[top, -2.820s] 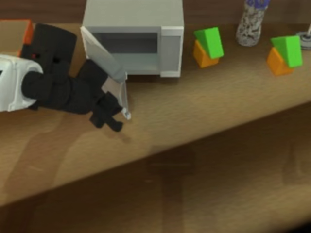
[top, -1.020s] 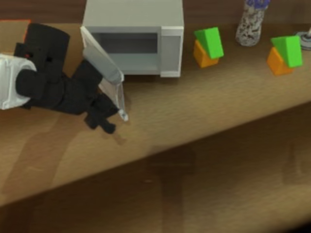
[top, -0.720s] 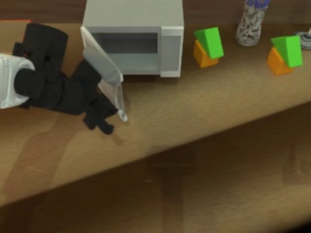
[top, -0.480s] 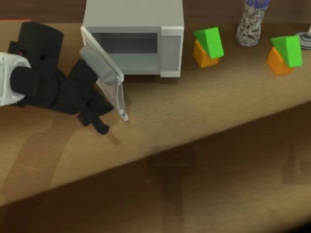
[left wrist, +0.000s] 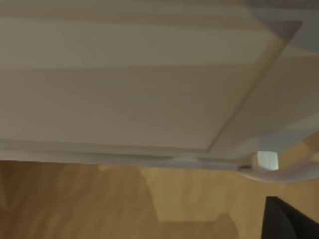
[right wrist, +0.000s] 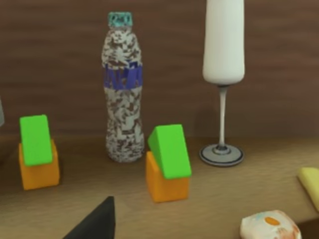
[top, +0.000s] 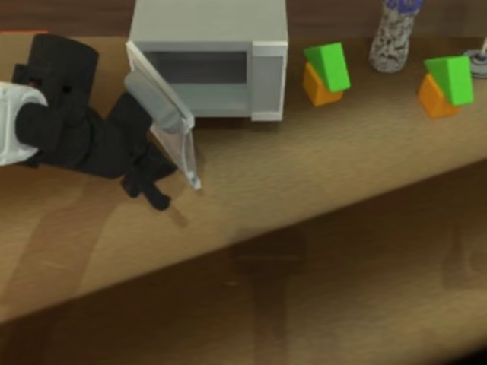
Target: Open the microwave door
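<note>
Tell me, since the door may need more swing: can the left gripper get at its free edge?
Probably yes: the left gripper sits beside the silver-framed microwave door's free edge, nothing between.

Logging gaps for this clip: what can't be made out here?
- Left gripper in the top view: its fingers blend into the dark arm; grip unreadable.
- Microwave door fills the left wrist view; handle contact hidden.
- Right gripper: out of the top view; only a dark tip shows in its wrist view.
</note>
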`<control>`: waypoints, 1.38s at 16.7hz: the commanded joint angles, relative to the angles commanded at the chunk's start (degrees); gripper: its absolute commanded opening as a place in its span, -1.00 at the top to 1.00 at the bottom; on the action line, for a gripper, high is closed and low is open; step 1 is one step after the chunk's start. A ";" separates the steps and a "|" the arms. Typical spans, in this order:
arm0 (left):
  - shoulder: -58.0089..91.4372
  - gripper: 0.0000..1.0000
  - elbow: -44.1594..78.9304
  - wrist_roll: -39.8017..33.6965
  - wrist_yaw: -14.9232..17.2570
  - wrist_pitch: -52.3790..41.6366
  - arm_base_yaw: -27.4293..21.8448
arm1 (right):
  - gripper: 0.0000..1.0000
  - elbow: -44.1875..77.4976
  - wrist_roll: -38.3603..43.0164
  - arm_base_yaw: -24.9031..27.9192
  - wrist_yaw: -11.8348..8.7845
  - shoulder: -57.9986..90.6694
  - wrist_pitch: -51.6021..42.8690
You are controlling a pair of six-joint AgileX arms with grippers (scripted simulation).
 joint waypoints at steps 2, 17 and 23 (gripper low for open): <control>0.00 1.00 0.00 0.00 0.00 0.00 0.00 | -1.00 0.00 0.00 0.00 0.00 0.00 0.00; 0.00 1.00 0.00 0.00 0.00 0.00 0.00 | -1.00 0.00 0.00 0.00 0.00 0.00 0.00; 0.00 0.10 0.00 0.00 0.00 0.00 0.00 | -1.00 0.00 0.00 0.00 0.00 0.00 0.00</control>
